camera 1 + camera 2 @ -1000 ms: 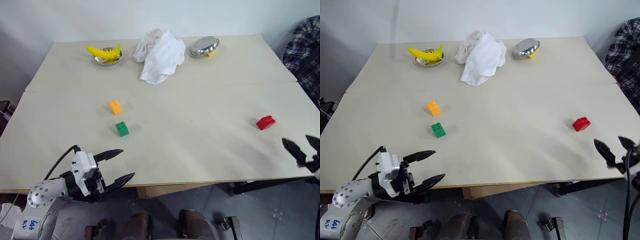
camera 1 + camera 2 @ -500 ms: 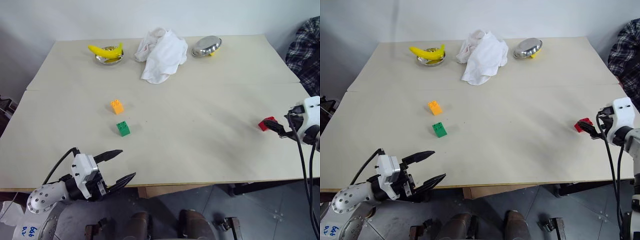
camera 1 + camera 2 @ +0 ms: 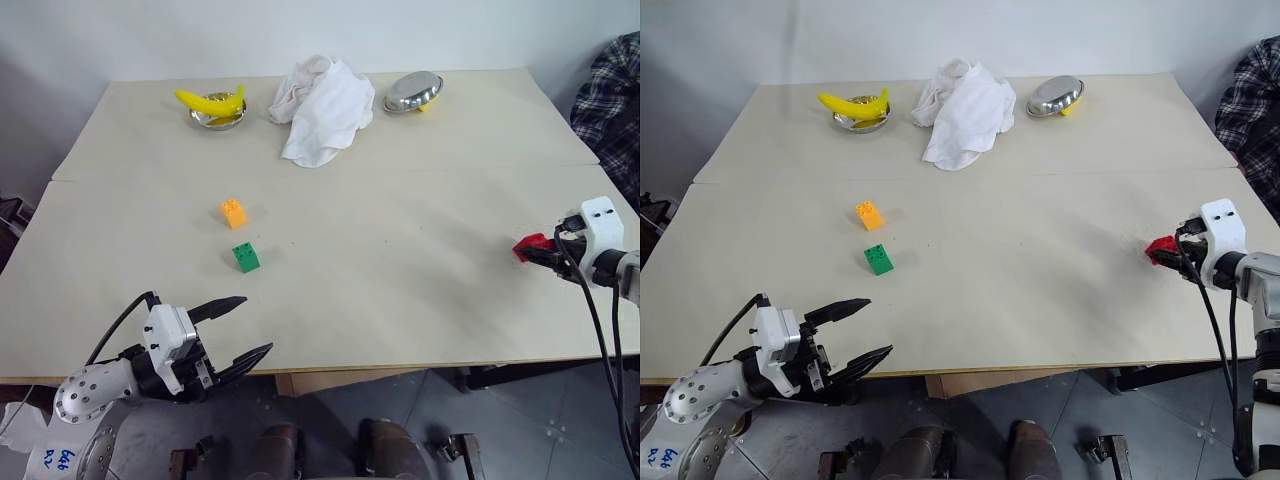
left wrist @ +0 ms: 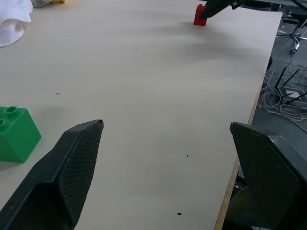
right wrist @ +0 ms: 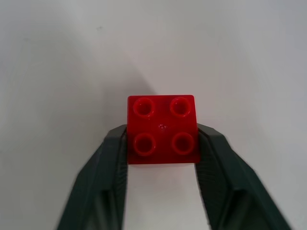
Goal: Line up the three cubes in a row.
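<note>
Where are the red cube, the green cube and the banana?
red cube (image 5: 162,128): right wrist view, studded top.
green cube (image 3: 245,257): left eye view, top face.
banana (image 3: 207,101): left eye view, middle of its length.

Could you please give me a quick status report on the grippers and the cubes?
Right gripper shut on small red studded plastic cube. Left gripper open, empty. Orange cube, green cube together, far left. Nothing between.

A wide stretch of the bare cream tabletop (image 3: 400,270) lies open between the small red studded plastic cube (image 3: 529,245) at the right edge and the orange studded cube (image 3: 233,212) and green studded cube (image 3: 245,257) on the left, which stand near each other but apart. The near strip in front of the green one is free. Along the far edge a crumpled white cloth (image 3: 320,108), a yellow banana (image 3: 208,100) on a small metal dish (image 3: 217,119), and a tilted steel bowl (image 3: 411,92) block passage, apparently with narrow gaps between them.
</note>
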